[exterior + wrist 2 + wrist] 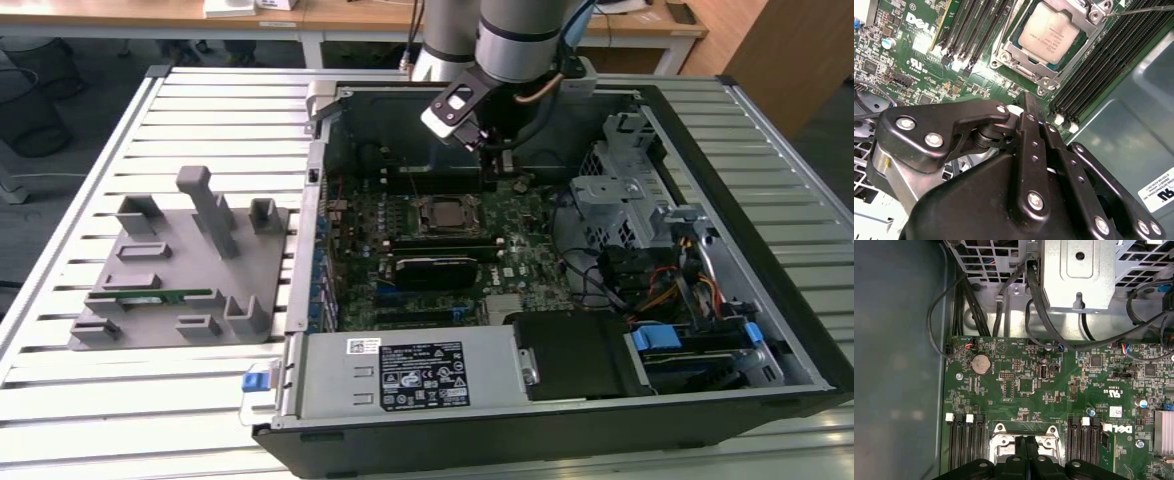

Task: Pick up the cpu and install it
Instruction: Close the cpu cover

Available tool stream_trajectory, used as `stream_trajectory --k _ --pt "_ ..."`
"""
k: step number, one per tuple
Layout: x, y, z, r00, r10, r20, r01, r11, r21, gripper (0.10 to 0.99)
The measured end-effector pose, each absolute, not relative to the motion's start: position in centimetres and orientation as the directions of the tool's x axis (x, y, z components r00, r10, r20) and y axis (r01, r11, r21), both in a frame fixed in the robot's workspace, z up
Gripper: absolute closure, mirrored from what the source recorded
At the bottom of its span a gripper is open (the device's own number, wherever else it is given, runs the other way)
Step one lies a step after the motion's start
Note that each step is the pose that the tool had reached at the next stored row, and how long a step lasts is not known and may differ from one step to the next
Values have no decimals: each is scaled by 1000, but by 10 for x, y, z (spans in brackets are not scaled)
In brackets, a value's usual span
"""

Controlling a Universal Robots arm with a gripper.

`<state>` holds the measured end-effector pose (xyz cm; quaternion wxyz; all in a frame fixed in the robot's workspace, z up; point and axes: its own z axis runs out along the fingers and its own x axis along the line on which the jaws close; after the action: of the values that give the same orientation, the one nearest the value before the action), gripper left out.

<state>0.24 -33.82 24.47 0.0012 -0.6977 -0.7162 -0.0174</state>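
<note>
One gripper [1030, 104]: clenched, with nothing between the two halves. In the first wrist view the fingertips [1019, 446] point at the socket.
cpu [1050, 31]: lies flat in the socket frame [1004, 52] on the motherboard [919, 55], silvery top up and metal on all sides. In the second wrist view it is apart from the gripper.
Step in hand: as I judge it, the chip is already placed and the work is at seating it.
Doing it well: any push should be light, straight down and on the middle of the lid, never at an edge. A sideways drag could harm the contacts beneath. The fingertips should also stay off the memory slots [1094, 70] beside the socket and off the thin lever wire [1144, 9].
Contact: whether the tips touch anything cannot be told.
Arm [514, 40]: comes down from the far side of the case [534, 445] with the gripper pointing straight down, and reaches into the open box over the board.
Surroundings: the case lies on a slatted desk [200, 110]. A grey fixture tray [147, 290] sits close beside it at the exterior view's left.
</note>
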Motion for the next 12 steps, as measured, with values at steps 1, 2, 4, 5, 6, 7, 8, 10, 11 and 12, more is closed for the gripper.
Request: stream_trajectory --k 1,2,4,5,6,7,8,10,11,12 --pt "2 -338 245 -26 999 26 999 26 23 980" --pt "2 -338 245 -26 999 26 999 26 23 980" --pt "2 -338 245 -26 999 26 999 26 23 980" --pt "2 -338 245 -27 999 26 999 26 23 980" --pt "1 -338 245 -26 999 26 999 26 23 980" --pt "1 -338 245 -26 999 26 999 26 23 980" --pt "1 -338 245 -26 999 26 999 26 23 980" --pt "0 -338 245 -26 999 26 999 26 23 980" --pt "0 -338 245 -27 999 26 999 26 23 980" --pt "0 -338 245 -26 999 26 999 26 23 980"
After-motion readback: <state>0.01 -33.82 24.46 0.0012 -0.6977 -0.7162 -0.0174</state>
